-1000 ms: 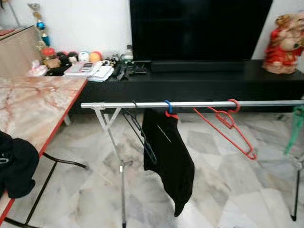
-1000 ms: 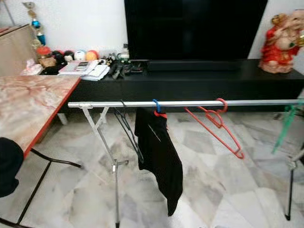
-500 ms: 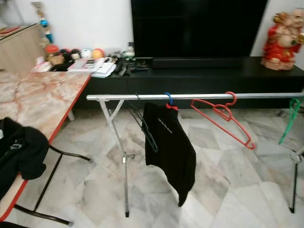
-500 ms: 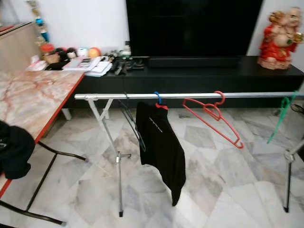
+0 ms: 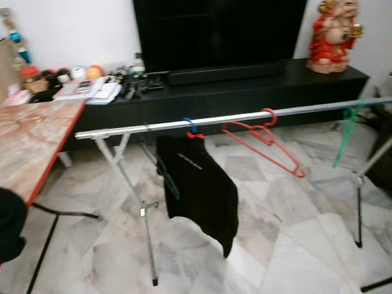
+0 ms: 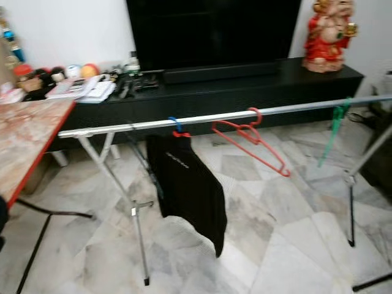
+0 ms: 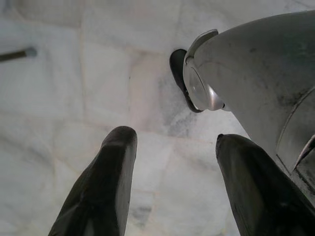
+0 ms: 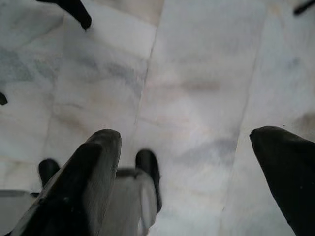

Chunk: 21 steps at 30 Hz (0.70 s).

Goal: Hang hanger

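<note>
A silver drying rail [image 5: 122, 129] runs across the room on folding legs. On it hang a black garment [image 5: 199, 190] on a hanger with a blue hook [image 5: 191, 126], an empty red hanger [image 5: 264, 143], a dark empty hanger [image 5: 160, 166] and a green hanger [image 5: 345, 131] at the far right. My left gripper [image 7: 170, 182] hangs open over the marble floor, nothing between its fingers. My right gripper [image 8: 189, 182] is also open and empty above the floor.
A marble-topped table [image 5: 24, 153] with a red edge stands at the left, a black cloth [image 5: 9, 223] on its near corner. Behind the rail is a black TV cabinet [image 5: 245, 92] with a red figurine [image 5: 332, 30] and small clutter [image 5: 79, 86].
The whole picture has shifted left and blurred, so the camera has turned to the right; the green hanger and right rail leg have come further into view. The hanging things have not moved.
</note>
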Motion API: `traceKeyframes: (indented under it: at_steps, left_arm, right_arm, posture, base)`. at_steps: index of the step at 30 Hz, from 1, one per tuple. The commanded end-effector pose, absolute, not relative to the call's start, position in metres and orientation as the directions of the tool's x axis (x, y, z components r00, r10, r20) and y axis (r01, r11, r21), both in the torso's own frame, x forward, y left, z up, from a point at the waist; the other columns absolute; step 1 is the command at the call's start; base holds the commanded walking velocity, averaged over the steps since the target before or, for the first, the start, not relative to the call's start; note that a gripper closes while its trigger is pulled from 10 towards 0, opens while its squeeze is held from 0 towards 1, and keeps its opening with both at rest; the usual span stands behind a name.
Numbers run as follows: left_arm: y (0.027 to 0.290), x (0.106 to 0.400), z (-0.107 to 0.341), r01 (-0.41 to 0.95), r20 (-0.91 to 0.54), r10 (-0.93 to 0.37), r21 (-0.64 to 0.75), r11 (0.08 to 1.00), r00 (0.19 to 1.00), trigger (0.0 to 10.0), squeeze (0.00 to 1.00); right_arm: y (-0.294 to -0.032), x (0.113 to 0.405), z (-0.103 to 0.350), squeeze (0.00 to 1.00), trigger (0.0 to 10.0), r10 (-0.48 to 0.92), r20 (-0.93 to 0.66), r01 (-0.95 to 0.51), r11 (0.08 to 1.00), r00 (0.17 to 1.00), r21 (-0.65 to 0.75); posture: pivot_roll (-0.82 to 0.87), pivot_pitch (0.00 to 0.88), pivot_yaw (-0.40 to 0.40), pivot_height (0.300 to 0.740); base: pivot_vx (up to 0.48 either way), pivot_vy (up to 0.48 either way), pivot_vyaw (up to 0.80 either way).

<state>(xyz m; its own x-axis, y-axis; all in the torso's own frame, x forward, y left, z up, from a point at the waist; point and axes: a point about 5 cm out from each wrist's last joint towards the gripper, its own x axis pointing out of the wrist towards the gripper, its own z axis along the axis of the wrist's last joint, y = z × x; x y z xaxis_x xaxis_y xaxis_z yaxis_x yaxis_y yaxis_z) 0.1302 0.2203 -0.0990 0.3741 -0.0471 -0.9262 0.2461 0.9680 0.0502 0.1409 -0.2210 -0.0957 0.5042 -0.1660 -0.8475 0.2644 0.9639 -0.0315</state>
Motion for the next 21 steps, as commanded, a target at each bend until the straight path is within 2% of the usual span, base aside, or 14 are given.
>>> traceKeyframes:
  at_steps: [1,4,6,14,21]
  left_arm:
    - [0.222,0.127,-0.099,0.272,-0.929,-0.045,0.061,0.96,0.368,10.0,0.0]
    - [0.221,0.128,-0.1,0.317,-0.931,-0.046,0.076,0.945,0.361,10.0,0.0]
    - [0.221,0.126,-0.1,0.299,-0.933,-0.042,0.072,0.952,0.357,10.0,0.0]
    - [0.221,0.127,-0.1,0.304,-0.932,-0.047,0.069,0.95,0.359,10.0,0.0]
    - [0.22,0.129,-0.1,0.303,-0.93,-0.047,0.07,0.95,0.363,10.0,0.0]
  right_arm:
    - [-0.208,0.138,-0.099,0.0,10.0,-0.153,-0.858,0.254,0.967,0.49,-0.027]
    - [-0.194,0.138,-0.101,0.0,10.0,-0.139,-0.861,0.241,0.97,0.489,-0.02]
    - [-0.186,0.14,-0.102,0.0,10.0,-0.128,-0.86,0.225,0.974,0.494,-0.015]
    - [-0.163,0.15,-0.1,0.0,10.0,-0.102,-0.851,0.186,0.983,0.515,-0.006]
    - [-0.154,0.142,-0.103,0.0,10.0,-0.112,-0.861,0.199,0.98,0.496,-0.013]
  posture:
    - [0.08,0.0,0.04,0.74]
    - [0.07,0.0,0.043,0.74]
    - [0.07,0.0,0.046,0.74]
    - [0.05,0.0,0.049,0.74]
    - [0.05,0.0,0.042,0.74]
  base:
    - [0.0,0.0,-0.72]
    - [0.0,-0.32,-0.72]
    - [0.0,-0.48,-0.71]
    - [0.0,0.0,-0.71]
    - [0.0,0.0,-0.7]
